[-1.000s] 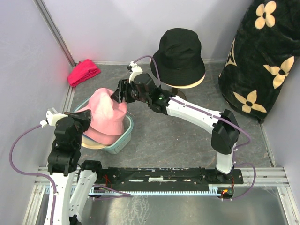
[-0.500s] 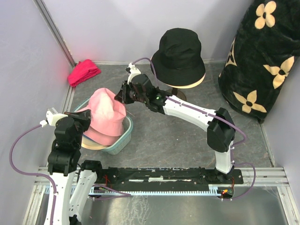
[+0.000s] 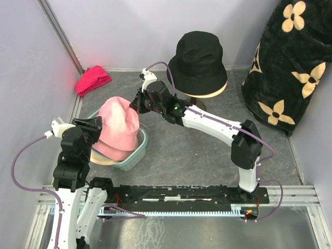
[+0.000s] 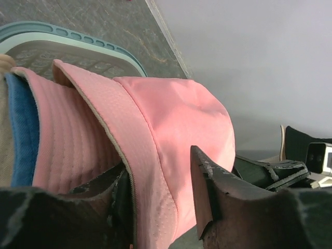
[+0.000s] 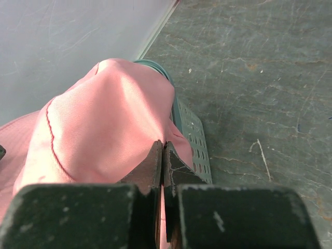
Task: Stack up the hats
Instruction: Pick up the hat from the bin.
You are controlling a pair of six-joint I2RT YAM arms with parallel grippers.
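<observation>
A pink hat (image 3: 118,127) tops the hats piled in a teal basket (image 3: 134,155). Below it show a blue hat (image 4: 23,129) and a beige brim (image 3: 98,158). My right gripper (image 5: 163,150) is shut on a pinch of the pink hat (image 5: 98,135) at the crown's right side. My left gripper (image 4: 158,202) is open at the pile's left; the pink brim (image 4: 140,155) hangs between its jaws against the left finger, clear of the right one. A black hat (image 3: 199,57) sits on a cream head (image 3: 210,92) at the back.
A red cloth bundle (image 3: 93,79) lies in the back left corner. A black flowered fabric mass (image 3: 290,67) fills the right side. Lilac walls close in left and behind. The basket's rim (image 5: 194,132) is just right of my right fingers.
My right gripper went from wide open to shut on the pink hat's crown. My left gripper, shut on the brim before, has opened. The hat's crown shifted slightly.
</observation>
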